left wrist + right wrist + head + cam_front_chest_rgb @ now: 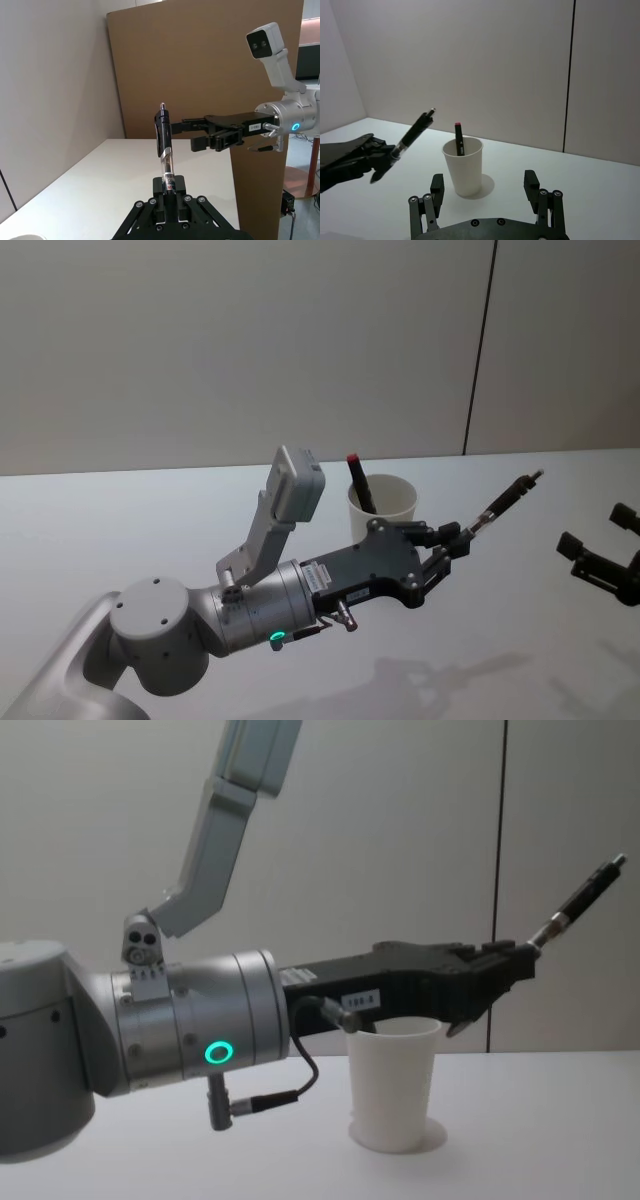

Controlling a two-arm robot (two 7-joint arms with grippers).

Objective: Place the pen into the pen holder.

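Left gripper (462,535) right of centre in the head view, clenched on the lower end of the pen (505,502); free end slanting to the upper right, clear of the pen holder (392,505) at frame centre; red-capped marker (358,485) standing in that cup; right gripper (598,532) at right edge, fingers spread. Left wrist view: pen near upright at centre, right gripper beyond it at mid-right. Right wrist view: cup at centre on the white table (600,190), pen tilted at left. Chest view: pen at upper right, higher than the cup rim at lower centre
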